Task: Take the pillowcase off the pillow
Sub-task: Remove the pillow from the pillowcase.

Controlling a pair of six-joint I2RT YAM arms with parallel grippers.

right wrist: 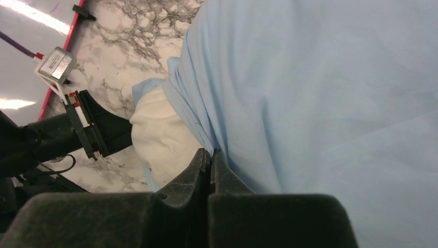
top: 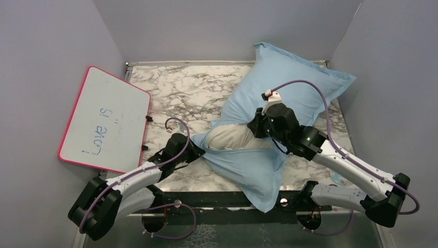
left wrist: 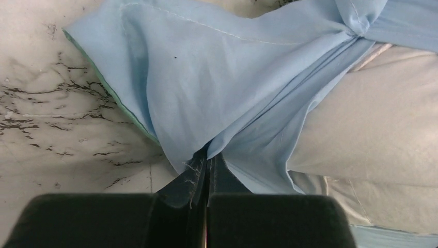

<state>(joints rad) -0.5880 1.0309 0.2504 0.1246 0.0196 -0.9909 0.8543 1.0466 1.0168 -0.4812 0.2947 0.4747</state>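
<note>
The left gripper (left wrist: 207,163) and right gripper (right wrist: 209,157), both pinched shut on the pillowcase (top: 294,88) hem, flank the bared pillow (top: 232,137) (cased length running toward 1 o'clock from them).

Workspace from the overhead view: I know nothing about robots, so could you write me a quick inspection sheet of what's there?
Surface: marble tabletop, white with dark veins.
Job's things: light blue pillowcase lies diagonally across the table; one cream-white end of the pillow bulges out of it, the rest is covered.
Clutter: pink-framed whiteboard with blue handwriting, at the table's left edge.
Grippers: left tool shut on a pillowcase fold; right tool shut on the pillowcase beside the bare pillow.
Cables: purple cables loop along both arms, clear of the fabric.
Surroundings: plain grey walls on three sides.
</note>
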